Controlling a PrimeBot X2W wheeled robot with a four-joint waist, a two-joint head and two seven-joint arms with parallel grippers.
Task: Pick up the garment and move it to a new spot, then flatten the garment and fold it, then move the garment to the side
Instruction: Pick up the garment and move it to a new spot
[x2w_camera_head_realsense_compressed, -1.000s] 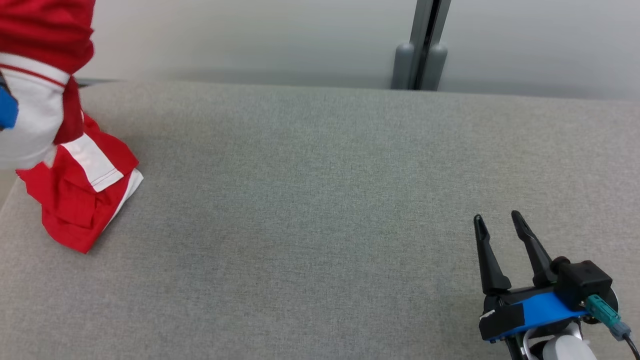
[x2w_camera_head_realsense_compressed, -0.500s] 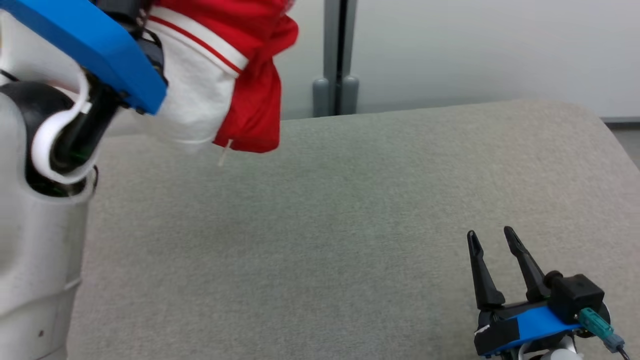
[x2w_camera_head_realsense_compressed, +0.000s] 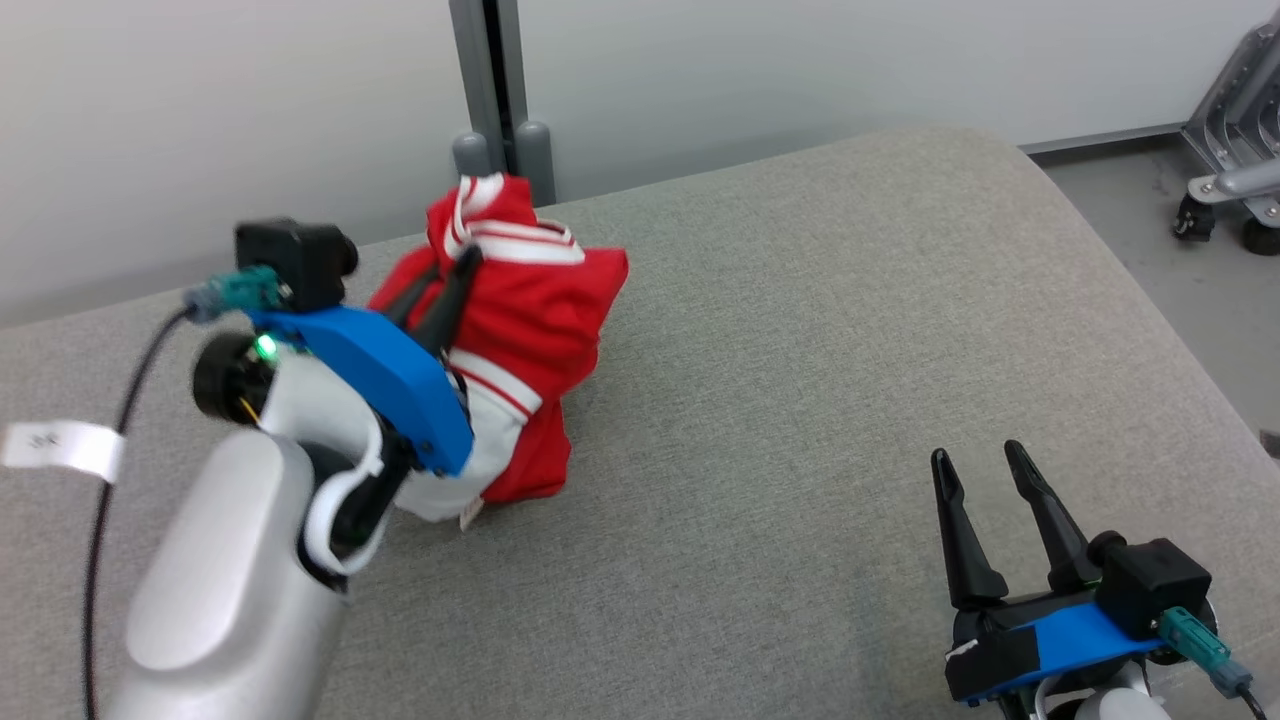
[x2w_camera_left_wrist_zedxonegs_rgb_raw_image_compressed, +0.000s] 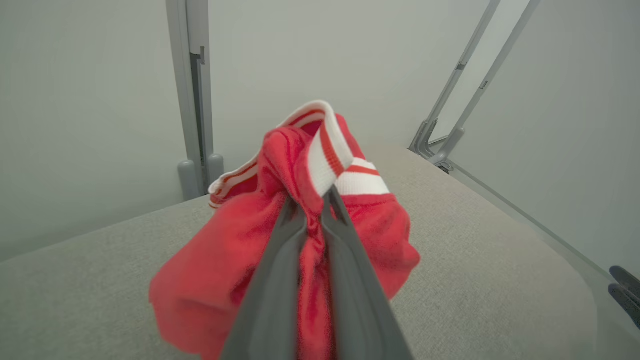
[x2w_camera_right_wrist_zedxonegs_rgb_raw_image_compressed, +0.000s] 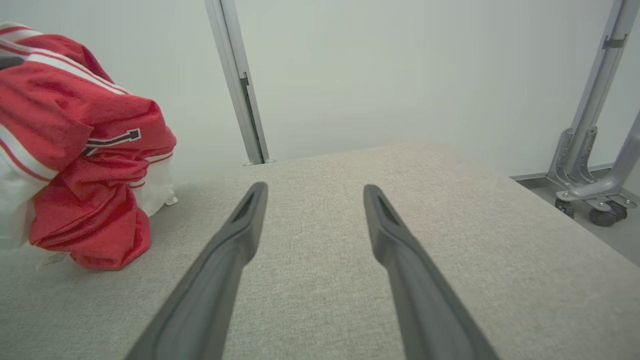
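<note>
Red garment (x2w_camera_head_realsense_compressed: 540, 320): bunched into a crumpled heap, taller than wide, long axis roughly upright; the striped band is turned upward.
Place: lower folds are rested on the left part of the table (x2w_camera_head_realsense_compressed: 800, 350), near a grey post (x2w_camera_head_realsense_compressed: 490, 80).
Cloth: smooth red fabric, white panels, ribbed white band with red stripes.
Left hand (x2w_camera_head_realsense_compressed: 450, 265): fingers clamped on a gathered fold near the top.
Right hand (x2w_camera_head_realsense_compressed: 975, 452): fingers held apart, well apart from the garment.
Table surface: grey woven cover, rounded edge.
</note>
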